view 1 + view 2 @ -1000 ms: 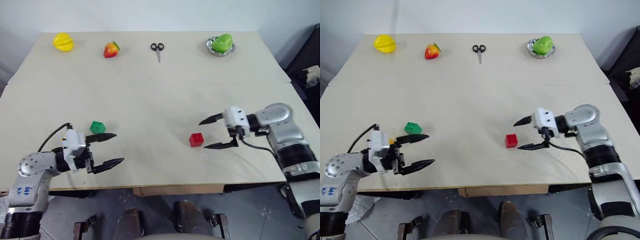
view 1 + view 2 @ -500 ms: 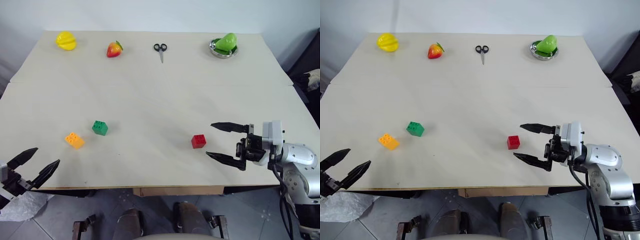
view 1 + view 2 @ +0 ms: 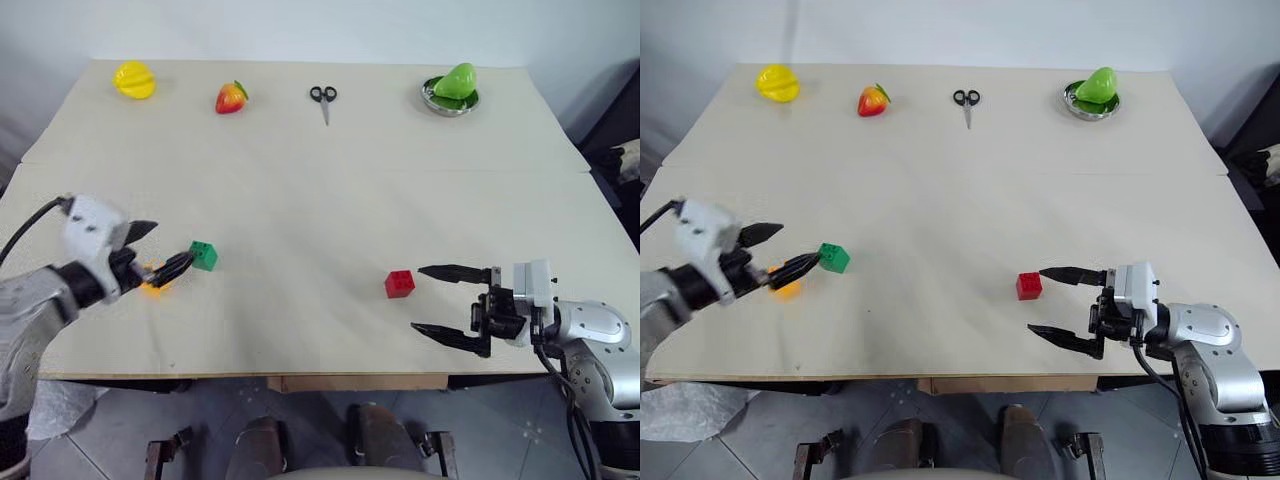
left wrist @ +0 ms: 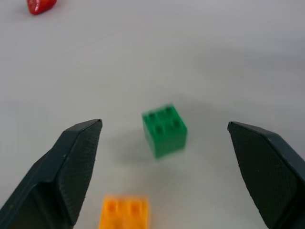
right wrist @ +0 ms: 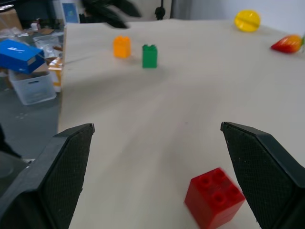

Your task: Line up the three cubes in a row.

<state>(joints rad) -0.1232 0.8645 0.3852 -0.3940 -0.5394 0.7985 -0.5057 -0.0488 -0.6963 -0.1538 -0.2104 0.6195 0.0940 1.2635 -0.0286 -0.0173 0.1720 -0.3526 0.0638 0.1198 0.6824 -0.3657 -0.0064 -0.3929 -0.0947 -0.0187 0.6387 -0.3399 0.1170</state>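
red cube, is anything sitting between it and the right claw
Nothing visible. The red cube sits on bare table just in front of the open right claw, and the right wrist view shows it close ahead of the fingers with no object in the gap. The green cube and orange cube lie far off by the left claw.

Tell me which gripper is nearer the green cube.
Left. The left gripper hangs open just short of the green cube, over the orange cube; the right gripper sits far across, beside the red cube.
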